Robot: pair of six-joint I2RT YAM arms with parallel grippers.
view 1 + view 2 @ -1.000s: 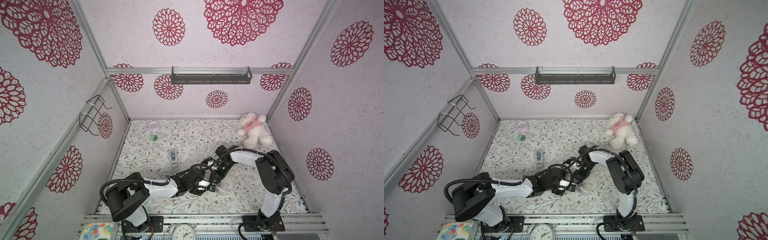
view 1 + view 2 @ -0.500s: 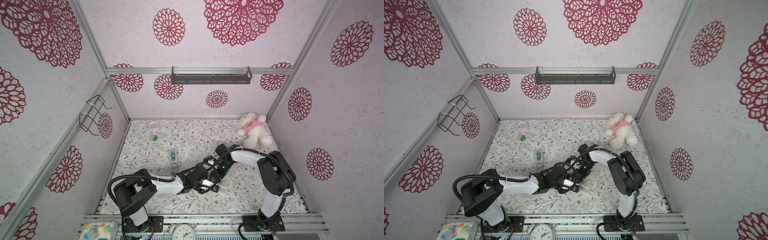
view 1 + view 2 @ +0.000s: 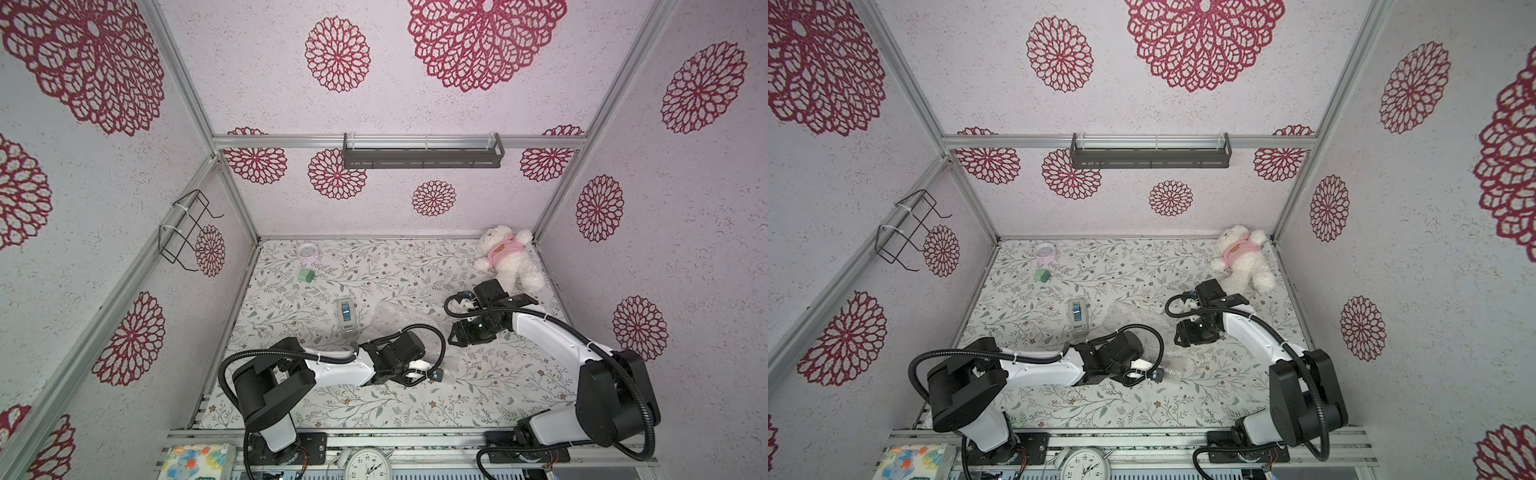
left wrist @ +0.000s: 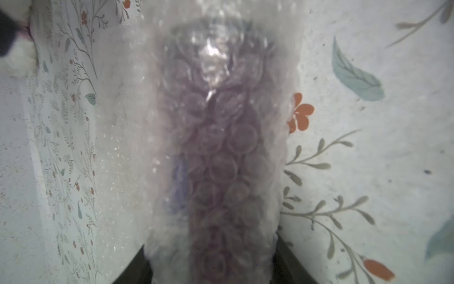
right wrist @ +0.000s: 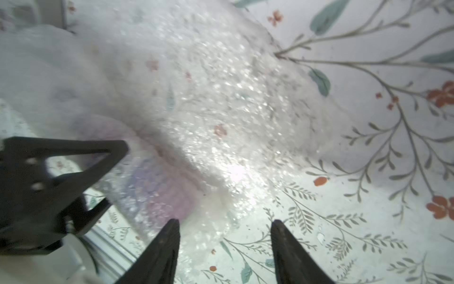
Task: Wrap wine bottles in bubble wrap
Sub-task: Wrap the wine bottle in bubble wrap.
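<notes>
The wine bottle (image 4: 221, 147) shows as a purple shape inside a rolled tube of bubble wrap (image 4: 157, 123). My left gripper (image 4: 213, 260) is shut on this wrapped bottle, one dark jaw on each side of it. In both top views the wrap (image 3: 395, 318) (image 3: 1125, 316) lies mid-mat, and the left gripper (image 3: 432, 359) is mostly hidden under its wrist. My right gripper (image 5: 224, 226) (image 3: 457, 334) is open at the loose edge of the wrap (image 5: 221, 98), just right of the purple bottle (image 5: 159, 191). Only mat and wrap edge show between its fingers.
A white-grey tape dispenser (image 3: 347, 316) lies just left of the wrap. A green cube (image 3: 306, 275) and a pink round pot (image 3: 307, 251) sit at the back left. A teddy bear (image 3: 509, 257) lies in the back right corner, close behind the right wrist.
The left gripper has closed on the wrapped bottle. The right gripper has drawn back to the right, away from the roll.
</notes>
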